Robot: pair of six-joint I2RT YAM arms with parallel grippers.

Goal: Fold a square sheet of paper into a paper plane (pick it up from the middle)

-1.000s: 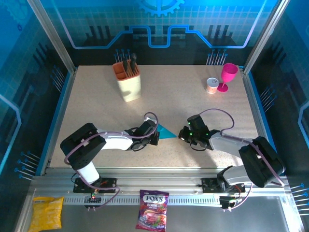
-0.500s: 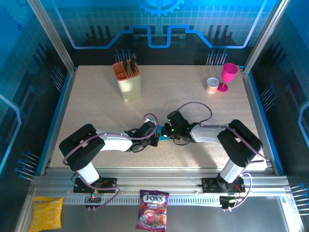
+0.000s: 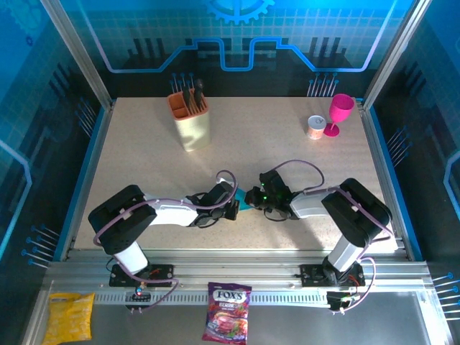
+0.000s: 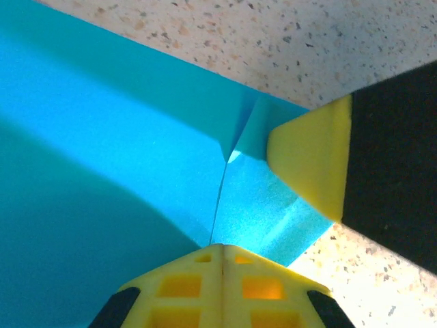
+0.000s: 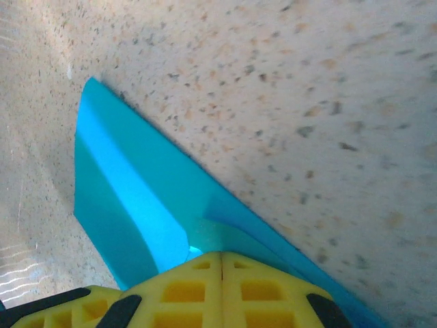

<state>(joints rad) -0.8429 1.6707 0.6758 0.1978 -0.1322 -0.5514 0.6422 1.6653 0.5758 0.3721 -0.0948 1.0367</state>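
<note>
The cyan-blue paper [image 3: 245,202], folded into a pointed shape with layered flaps, lies flat on the speckled table between my two grippers. My left gripper [image 3: 231,205] is shut, and its yellow tips [image 4: 222,250] rest on the paper [image 4: 136,157] where a flap edge runs up to them. My right gripper [image 3: 258,199] is shut too, coming from the right; its tips [image 5: 222,257] sit on the paper [image 5: 130,184] near a raised fold. The right gripper's yellow fingertip [image 4: 307,160] touches the paper's corner in the left wrist view. No paper shows between either pair of fingers.
A beige utensil holder [image 3: 190,122] with an orange insert stands at the back left. A pink goblet [image 3: 339,113] and a small can [image 3: 315,127] stand at the back right. A candy bag [image 3: 228,311] and a yellow packet [image 3: 68,316] lie off the table's front.
My right gripper swung left from beside the paper's tip onto the paper, then eased slightly back right, covering most of it. The left arm stayed put.
</note>
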